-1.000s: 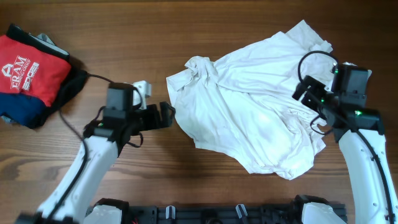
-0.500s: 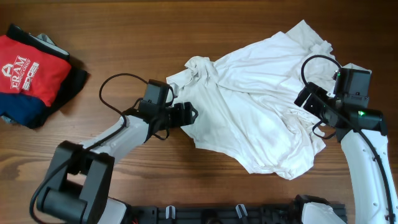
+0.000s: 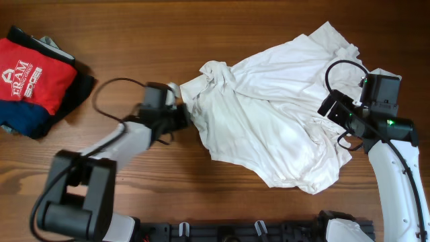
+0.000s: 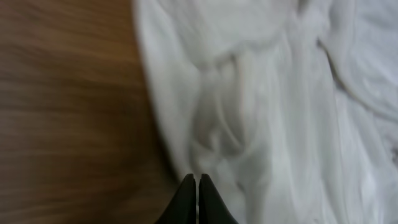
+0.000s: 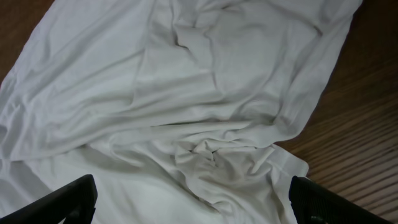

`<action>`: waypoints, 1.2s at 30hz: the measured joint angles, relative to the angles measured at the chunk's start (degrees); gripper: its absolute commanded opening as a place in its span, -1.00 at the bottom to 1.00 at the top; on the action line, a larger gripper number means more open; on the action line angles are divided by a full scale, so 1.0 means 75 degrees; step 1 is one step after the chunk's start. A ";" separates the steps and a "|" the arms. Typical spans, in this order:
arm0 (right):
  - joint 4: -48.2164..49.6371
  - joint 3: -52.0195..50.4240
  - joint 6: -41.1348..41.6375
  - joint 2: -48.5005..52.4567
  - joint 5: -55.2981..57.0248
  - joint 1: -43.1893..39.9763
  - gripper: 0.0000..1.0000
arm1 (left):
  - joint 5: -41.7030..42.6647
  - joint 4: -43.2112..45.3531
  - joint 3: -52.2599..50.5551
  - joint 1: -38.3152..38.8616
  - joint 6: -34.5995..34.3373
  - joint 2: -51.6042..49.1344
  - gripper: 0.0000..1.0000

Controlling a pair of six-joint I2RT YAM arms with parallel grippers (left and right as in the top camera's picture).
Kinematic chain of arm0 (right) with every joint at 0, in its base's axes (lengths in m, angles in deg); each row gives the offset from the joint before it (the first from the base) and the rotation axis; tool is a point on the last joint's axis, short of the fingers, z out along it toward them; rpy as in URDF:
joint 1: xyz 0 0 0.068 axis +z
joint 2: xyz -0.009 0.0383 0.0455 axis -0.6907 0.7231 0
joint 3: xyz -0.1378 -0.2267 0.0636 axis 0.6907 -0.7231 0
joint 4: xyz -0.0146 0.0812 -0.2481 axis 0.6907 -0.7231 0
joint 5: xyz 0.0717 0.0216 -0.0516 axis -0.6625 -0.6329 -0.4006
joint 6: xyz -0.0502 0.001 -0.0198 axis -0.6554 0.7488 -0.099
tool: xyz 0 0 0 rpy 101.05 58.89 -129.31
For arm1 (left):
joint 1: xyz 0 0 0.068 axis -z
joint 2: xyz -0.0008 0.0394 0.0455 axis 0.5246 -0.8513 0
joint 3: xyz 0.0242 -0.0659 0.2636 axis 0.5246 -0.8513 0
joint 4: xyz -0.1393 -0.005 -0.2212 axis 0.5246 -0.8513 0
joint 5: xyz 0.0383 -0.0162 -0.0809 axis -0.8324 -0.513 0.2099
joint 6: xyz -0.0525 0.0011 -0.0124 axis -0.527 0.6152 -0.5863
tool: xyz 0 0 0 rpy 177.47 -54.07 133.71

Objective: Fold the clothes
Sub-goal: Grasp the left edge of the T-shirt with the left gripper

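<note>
Overhead, left claw (image 3: pixel 183 115) at shirt (image 3: pixel 269 128) edge, wrist view shows it clenched, right claw (image 5: pixel 196 200) spread wide.

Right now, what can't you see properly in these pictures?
- Whether the left hand is pinching the shirt: the left wrist view is blurry, fingers shut at the hem.
- The blue clothes: overhead, the red top covers them and the edge cuts them.
- The shirt's front or back: its folds hide that everywhere.

Soft even light; left wrist view blurs the shirt (image 4: pixel 261 93), perhaps from motion.
</note>
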 measured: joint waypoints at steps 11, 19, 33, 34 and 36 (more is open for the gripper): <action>0.0000 0.0000 -0.0052 0.0000 0.0000 0.0000 0.99 | 0.0778 -0.2139 0.1891 -0.1722 0.0694 0.0469 0.27; -0.0087 0.0000 -0.0055 0.0000 0.0000 0.0000 0.99 | 0.0758 -0.3369 0.1856 -0.0201 0.0647 0.0099 0.50; -0.0219 0.0000 -0.0052 0.0000 0.0000 0.0000 0.99 | 0.0542 -0.2398 0.1915 0.1346 -0.0656 -0.1244 -0.45; -0.0221 0.0000 -0.0055 0.0000 0.0000 0.0000 0.99 | 0.0542 -0.2323 0.1915 0.1437 -0.0731 -0.1294 -0.88; -0.0221 0.0000 -0.0055 0.0000 0.0000 0.0000 1.00 | 0.0495 -0.2200 0.1915 0.1574 -0.0796 -0.1393 -0.92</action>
